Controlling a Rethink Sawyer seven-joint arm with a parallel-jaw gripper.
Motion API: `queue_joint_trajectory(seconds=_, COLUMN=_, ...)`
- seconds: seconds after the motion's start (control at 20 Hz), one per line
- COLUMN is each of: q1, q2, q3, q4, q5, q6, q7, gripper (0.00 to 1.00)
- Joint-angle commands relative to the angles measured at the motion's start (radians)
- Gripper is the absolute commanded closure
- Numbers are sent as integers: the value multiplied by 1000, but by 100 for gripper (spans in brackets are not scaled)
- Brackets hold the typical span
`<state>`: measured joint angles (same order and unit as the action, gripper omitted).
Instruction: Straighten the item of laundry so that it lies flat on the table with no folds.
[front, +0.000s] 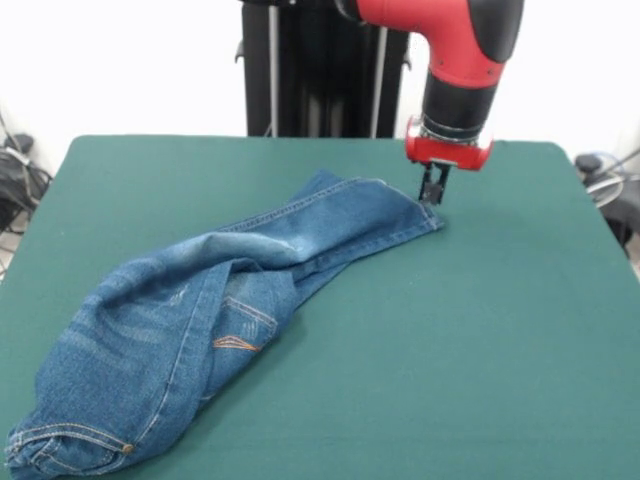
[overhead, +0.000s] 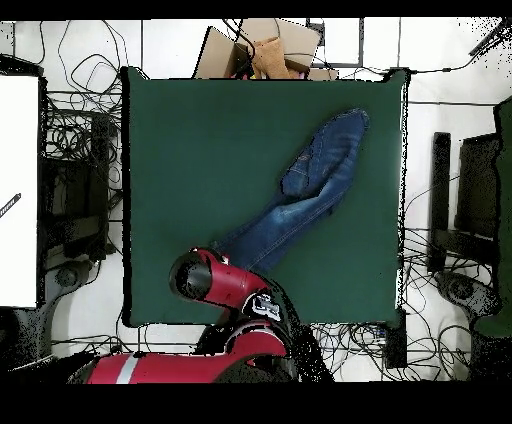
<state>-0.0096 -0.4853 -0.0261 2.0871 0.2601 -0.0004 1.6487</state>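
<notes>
Blue denim fills the near part of the front view: the waistband (front: 60, 445) of the jeans (front: 200, 310), with its brass button (front: 127, 449), lies at the close corner of the green table (front: 480, 360). A back pocket with tan stitching (front: 238, 335) peeks out from under a folded flap in the middle, so the jeans are not flat yet. From there the legs run up and away, one on top of the other, to the hem (front: 425, 215) far back.

My pincer (front: 433, 192) is right at that far hem, pointing straight down. Its tips look close together at the edge of the cloth, but I cannot tell if they pinch the denim or only touch it.

The long line of the jeans goes from my pincer slanting toward the near corner. I think I need to pull or spread the legs away from that line.

Looking from above, my red arm (overhead: 225, 285) hides the pincer and the hem, but I see the whole slanted shape and bare table (overhead: 190, 150) on all sides.
</notes>
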Motion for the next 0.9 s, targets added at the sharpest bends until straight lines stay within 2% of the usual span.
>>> queue_joint_trajectory(seconds=0.05, q1=-95, q2=-29, q3=84, q4=1, q5=-241, q6=60, q7=-78, gripper=100)
queue_joint_trajectory(seconds=0.45, q1=-131, q2=-62, q3=109, q4=-35, q5=-348, q6=133, q7=-3, gripper=100)
queue_joint_trajectory(seconds=0.65, q1=-142, q2=-137, q3=131, q4=-19, q5=-352, q6=210, q7=26, gripper=100)
queue_joint_trajectory(seconds=0.9, q1=-149, q2=-164, q3=141, q4=-28, q5=-351, q6=240, q7=50, gripper=100)
